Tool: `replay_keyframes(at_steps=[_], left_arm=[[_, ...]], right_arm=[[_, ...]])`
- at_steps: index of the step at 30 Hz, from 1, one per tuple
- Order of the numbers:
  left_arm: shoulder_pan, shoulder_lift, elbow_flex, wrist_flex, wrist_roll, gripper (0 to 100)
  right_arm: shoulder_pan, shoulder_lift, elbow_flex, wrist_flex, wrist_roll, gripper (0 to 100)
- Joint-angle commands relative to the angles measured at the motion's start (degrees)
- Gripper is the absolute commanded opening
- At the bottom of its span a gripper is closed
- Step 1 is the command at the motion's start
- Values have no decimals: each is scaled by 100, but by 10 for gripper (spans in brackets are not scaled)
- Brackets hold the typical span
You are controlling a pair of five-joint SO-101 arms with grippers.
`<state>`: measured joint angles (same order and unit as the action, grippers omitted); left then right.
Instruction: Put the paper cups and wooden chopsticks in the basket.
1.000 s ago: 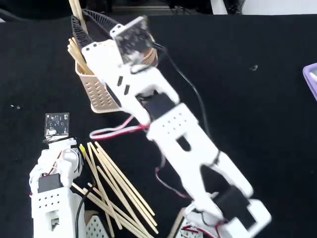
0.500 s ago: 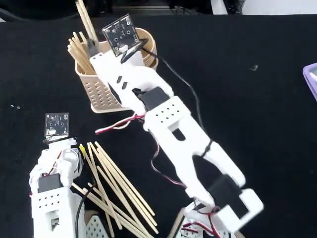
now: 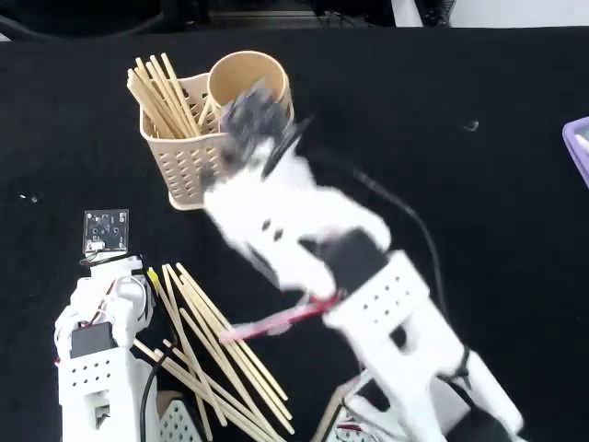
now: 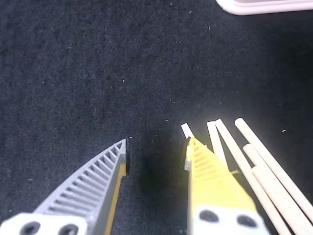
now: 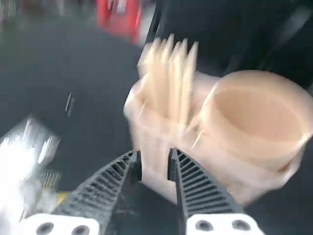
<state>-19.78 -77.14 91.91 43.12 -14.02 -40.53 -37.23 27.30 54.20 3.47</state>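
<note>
A beige perforated basket (image 3: 184,166) stands at the back left of the black table, holding a bundle of wooden chopsticks (image 3: 161,92) and a paper cup (image 3: 247,78). My right gripper (image 5: 154,164) hangs just in front of the basket (image 5: 161,137), slightly open and empty; the cup (image 5: 254,117) and upright chopsticks (image 5: 168,73) lie beyond it. In the high view the right arm (image 3: 304,239) is a blur. Several loose chopsticks (image 3: 212,359) lie at the front left. My left gripper (image 4: 156,156) is open, low over the cloth, one finger beside their ends (image 4: 254,156).
A purple object (image 3: 578,147) sits at the table's right edge. A red and white cable (image 3: 276,318) hangs from the right arm over the loose chopsticks. The left arm's base (image 3: 92,368) stands at the front left. A pale object (image 4: 264,5) shows farther off.
The right arm has drawn back from above the basket toward the front. The chopsticks it held up over the basket now stand inside it. The left arm has not moved.
</note>
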Motion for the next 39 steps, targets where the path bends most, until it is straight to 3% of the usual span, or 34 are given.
replay_keyframes(at_steps=[1, 8, 11, 23, 31, 37, 39], left_arm=[[-13, -62, -84, -105, 35, 202], [-66, -62, -119, -105, 62, 202], [-22, -62, -110, -105, 62, 202], [-22, -62, -110, -105, 70, 202], [-22, -62, -101, -105, 70, 202], [-22, -62, -110, -105, 70, 202], [-22, -62, -110, -105, 70, 202]], right_arm=[[-536, -664, 1376, 114, -79, 96], [-1424, -936, 4136, -2101, -132, 246], [-1521, -734, 4699, -2919, -659, 245], [-2154, 1235, 3846, -2927, -844, 247], [-1556, 2316, 3169, -2822, -800, 240], [-659, 2185, 3037, -2549, -791, 15], [-343, 2070, 3064, -2532, -791, 25]])
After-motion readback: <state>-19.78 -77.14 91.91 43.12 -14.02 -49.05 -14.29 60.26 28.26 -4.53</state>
